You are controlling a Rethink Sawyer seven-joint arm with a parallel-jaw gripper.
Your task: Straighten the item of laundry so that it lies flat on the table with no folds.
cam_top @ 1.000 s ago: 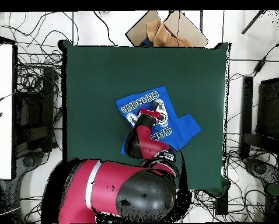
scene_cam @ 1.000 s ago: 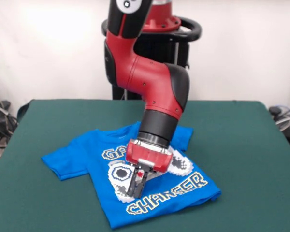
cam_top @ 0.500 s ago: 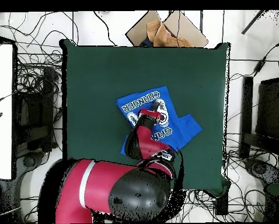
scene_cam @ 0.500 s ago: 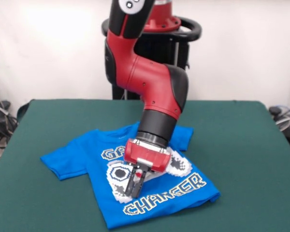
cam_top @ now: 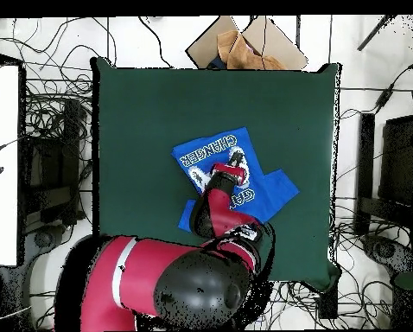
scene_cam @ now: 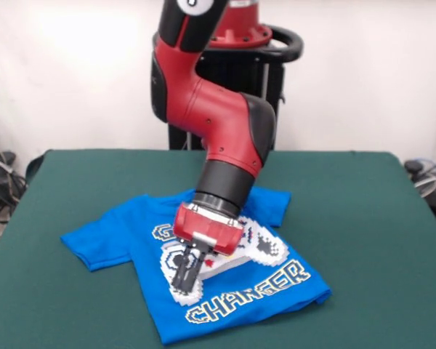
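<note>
Blue T-shirt mid-table, mostly spread, print up, skewed. Gripper over controller print, fingers close together, apparently pinching nothing. Cloth light, limp, likely drags on felt; best grab hem corner or sleeve edge, pull outward.

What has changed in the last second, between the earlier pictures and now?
In the front view the gripper has moved left over the T-shirt, from beside the word CHANGER to the left part of the controller print. The arm leans more to the left. Nothing was visibly taken hold of or let go. The T-shirt shifted at most very slightly on the table; its shape looks the same.
</note>
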